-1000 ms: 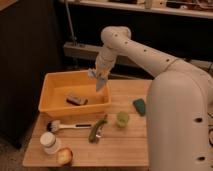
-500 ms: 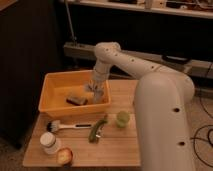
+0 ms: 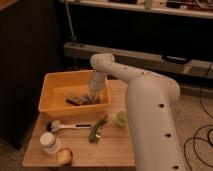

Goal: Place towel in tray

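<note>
The yellow tray (image 3: 50, 85) stands at the back left of the wooden table. My gripper (image 3: 94, 93) reaches down inside the tray near its right wall. A small grey-blue towel (image 3: 96, 99) lies bunched right under the gripper on the tray floor, and I cannot tell whether the gripper still holds it. A brown flat object (image 3: 75, 99) lies in the tray just left of the towel.
On the table (image 3: 115, 150) in front of the tray lie a white-handled brush (image 3: 67, 126), a green vegetable (image 3: 97, 130), a small green cup (image 3: 121, 118), a white bottle (image 3: 50, 142) and an apple (image 3: 64, 156). My white arm (image 3: 150, 110) covers the table's right side. A dark cabinet stands to the left.
My gripper came down with the towel from above the tray's right rim to the tray floor. The arm swung closer and now covers the table's right side.
</note>
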You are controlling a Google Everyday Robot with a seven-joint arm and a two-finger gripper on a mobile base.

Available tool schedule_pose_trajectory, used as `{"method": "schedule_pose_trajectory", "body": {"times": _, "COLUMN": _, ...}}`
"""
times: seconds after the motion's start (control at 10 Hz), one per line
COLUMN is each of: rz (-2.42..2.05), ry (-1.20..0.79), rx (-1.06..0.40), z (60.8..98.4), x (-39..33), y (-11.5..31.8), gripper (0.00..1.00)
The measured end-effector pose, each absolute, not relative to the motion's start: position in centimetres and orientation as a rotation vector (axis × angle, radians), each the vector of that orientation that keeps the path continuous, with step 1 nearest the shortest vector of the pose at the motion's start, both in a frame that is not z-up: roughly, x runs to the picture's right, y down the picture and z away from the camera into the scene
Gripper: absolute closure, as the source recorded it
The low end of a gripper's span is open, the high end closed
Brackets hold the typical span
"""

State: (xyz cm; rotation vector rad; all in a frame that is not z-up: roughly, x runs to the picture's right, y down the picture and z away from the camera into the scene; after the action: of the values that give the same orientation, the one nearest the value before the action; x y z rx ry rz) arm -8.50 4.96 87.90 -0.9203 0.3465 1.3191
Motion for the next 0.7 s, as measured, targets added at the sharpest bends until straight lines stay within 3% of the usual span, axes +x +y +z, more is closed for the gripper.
{"method": "schedule_pose_trajectory", "body": {"times": 0.2, "rz": 1.270, "ry": 0.323, "rx": -0.933, "z": 86.2, "x": -9.7, "y": 4.3, "gripper": 0.26}}
{"method": "schedule_pose_trajectory", "body": {"times": 0.3, "rz": 1.262, "ry": 0.316, "rx": -0.933, "z": 85.7, "x": -9.8, "y": 4.0, "gripper": 0.21}}
{"method": "schedule_pose_trajectory", "body": {"times": 0.7, "rz": 1.325, "ry": 0.280, "rx": -0.874, "z": 84.5, "x": -10.0, "y": 2.8, "gripper": 0.20}}
